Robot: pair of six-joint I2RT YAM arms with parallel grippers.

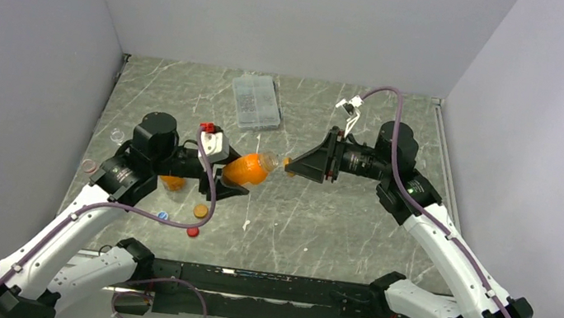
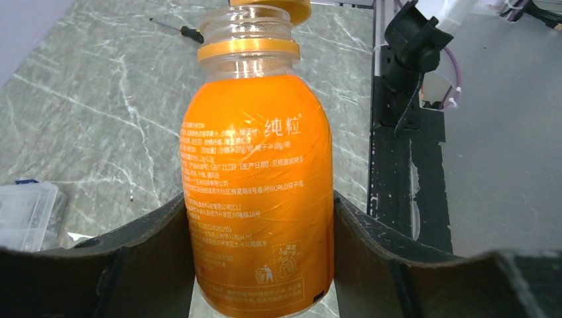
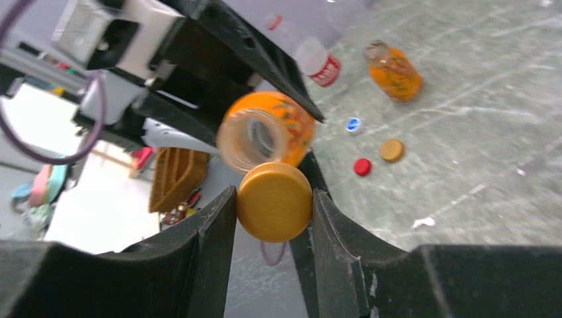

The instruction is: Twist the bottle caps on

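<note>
My left gripper (image 1: 239, 171) is shut on an orange bottle (image 1: 246, 168) and holds it above the table on its side, its open neck (image 2: 246, 26) pointing right. My right gripper (image 1: 292, 164) is shut on an orange cap (image 3: 274, 201), held right at the bottle's mouth (image 3: 255, 139) and slightly off-centre. I cannot tell if they touch. A second orange bottle (image 3: 394, 69) and a clear bottle with a red label (image 3: 318, 63) lie on the table. A blue-and-white cap (image 1: 162, 215), an orange cap (image 1: 200, 211) and a red cap (image 1: 192, 231) lie near the left arm.
A flat clear compartment box (image 1: 256, 101) lies at the back centre. The red-labelled bottle and another clear bottle sit by the left wall. A small screwdriver (image 2: 175, 28) lies on the marble table (image 1: 336, 225). Grey walls enclose the table on three sides.
</note>
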